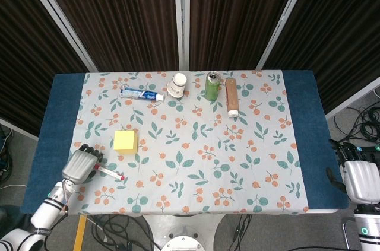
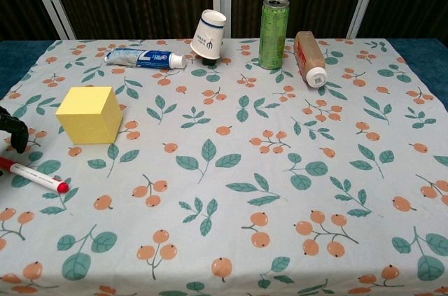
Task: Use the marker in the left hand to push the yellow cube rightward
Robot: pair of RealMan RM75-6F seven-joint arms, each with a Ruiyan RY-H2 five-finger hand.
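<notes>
Left hand (image 1: 79, 165) sits at the near-left part of the table, over the left end of the marker (image 1: 109, 172). Its dark fingers (image 2: 14, 132) curl downward just above the marker's rear end; whether they touch or pinch the marker cannot be told from either view. The marker lies flat on the flowered cloth (image 1: 196, 162), white barrel, red cap end pointing right and slightly toward the robot.

Yellow cube (image 1: 125, 142) stands on the cloth just beyond and to the right of the left hand, apart from the marker and from the fingers. In the chest view the cube (image 2: 89, 114) sits farther from the camera than the marker (image 2: 35, 176), with bare cloth between them.

Along the far edge of the cloth, left to right: a toothpaste tube (image 1: 141, 93) lying flat; a white paper cup (image 1: 177, 85) tipped over at an angle; a green can (image 1: 212, 86) standing upright; a brown bottle (image 1: 231, 97) with a white cap, lying on its side just beside the can.

Blue table (image 1: 304, 120) shows at both sides of the cloth.

Right hand (image 1: 360, 178) is off the table's near-right corner, well apart from everything on the cloth. Its fingers are mostly open.
</notes>
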